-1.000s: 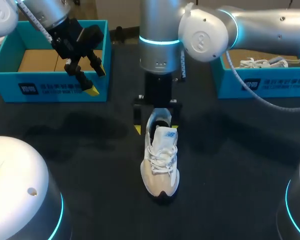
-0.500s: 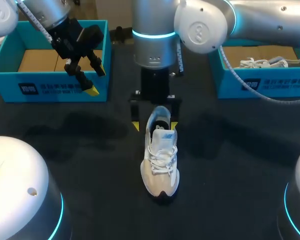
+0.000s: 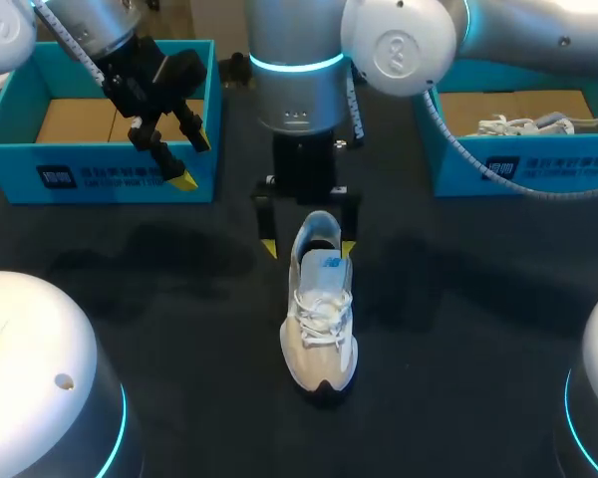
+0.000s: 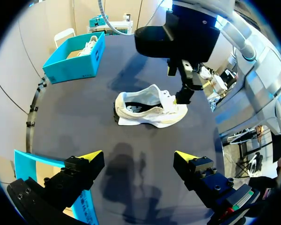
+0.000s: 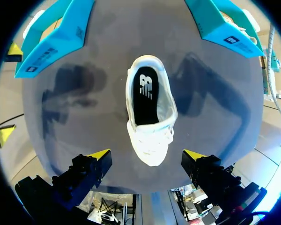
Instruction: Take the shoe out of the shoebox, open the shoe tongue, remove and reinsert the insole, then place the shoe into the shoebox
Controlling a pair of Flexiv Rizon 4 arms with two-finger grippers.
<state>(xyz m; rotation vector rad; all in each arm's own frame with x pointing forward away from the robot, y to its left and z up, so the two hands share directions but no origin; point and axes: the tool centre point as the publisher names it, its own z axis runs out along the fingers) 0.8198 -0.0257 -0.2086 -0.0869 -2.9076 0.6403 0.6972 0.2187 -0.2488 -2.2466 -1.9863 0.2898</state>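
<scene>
A white laced shoe [image 3: 319, 319] stands on the dark table, toe toward the near edge; its black insole [image 5: 145, 96] shows inside. My right gripper [image 3: 308, 246] hangs open over the heel, one yellow tip on each side and apart from it. In the right wrist view the shoe [image 5: 150, 108] lies ahead of the right gripper [image 5: 147, 154]. My left gripper [image 3: 192, 161] is open and holds nothing, above the front wall of the left blue shoebox [image 3: 15, 149]. In the left wrist view the shoe [image 4: 150, 110] lies well ahead of the left gripper [image 4: 139, 157].
The left shoebox holds only brown cardboard. A second blue shoebox [image 3: 523, 174] at the back right holds another white shoe [image 3: 523, 124]. White robot bases stand at the near left [image 3: 40, 378] and near right corners.
The right arm has shifted a little to the left and its gripper now straddles the shoe's heel with both yellow tips showing. The left arm and the shoe have not moved.
</scene>
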